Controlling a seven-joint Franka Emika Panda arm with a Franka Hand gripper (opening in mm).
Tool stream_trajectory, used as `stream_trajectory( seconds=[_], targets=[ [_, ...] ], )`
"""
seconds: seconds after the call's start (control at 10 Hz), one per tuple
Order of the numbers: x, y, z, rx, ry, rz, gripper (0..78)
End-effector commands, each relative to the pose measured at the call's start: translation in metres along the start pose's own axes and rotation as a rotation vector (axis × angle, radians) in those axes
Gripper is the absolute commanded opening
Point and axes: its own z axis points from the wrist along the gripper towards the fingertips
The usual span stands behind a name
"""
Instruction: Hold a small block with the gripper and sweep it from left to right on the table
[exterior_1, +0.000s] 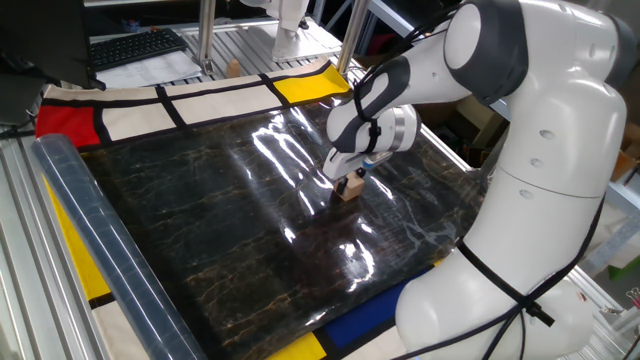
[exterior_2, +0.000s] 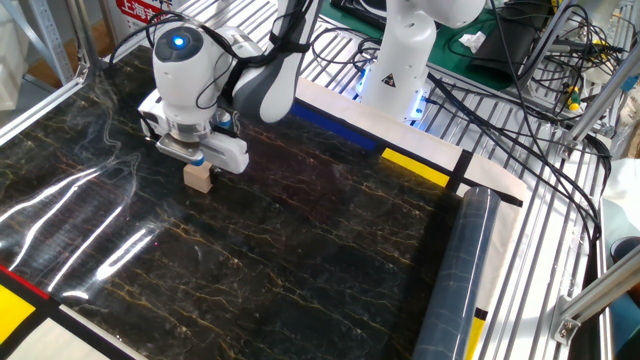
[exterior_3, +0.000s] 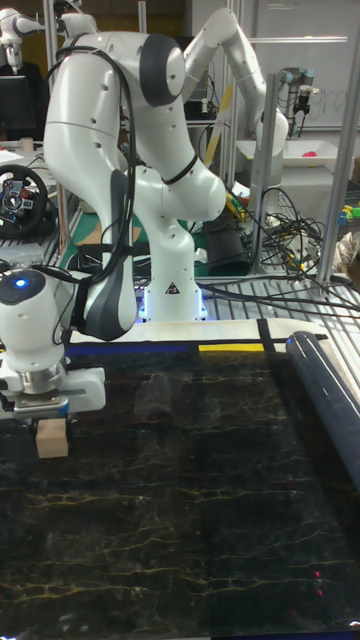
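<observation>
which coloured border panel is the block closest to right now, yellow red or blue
The blue panel at the far edge: the small block sits a short stretch of marble from it, while the red panel lies across the table.

Below the white-grey gripper (exterior_2: 200, 160), a light tan small block (exterior_2: 198, 178); beneath it, the table (exterior_2: 300, 250) is glossy black, brown-veined.
</observation>
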Motion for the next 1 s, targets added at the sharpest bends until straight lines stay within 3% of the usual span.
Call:
stream_trajectory(
  seconds=[0.1,0.6,1.0],
  targets=[
    [-0.001,0.003,-0.001,-0.004,-0.004,0.003,1.1],
    [0.002,0.035,0.012,-0.024,-0.012,0.041,1.1],
    [0.007,0.056,0.011,-0.035,-0.009,0.065,1.1]
  ],
)
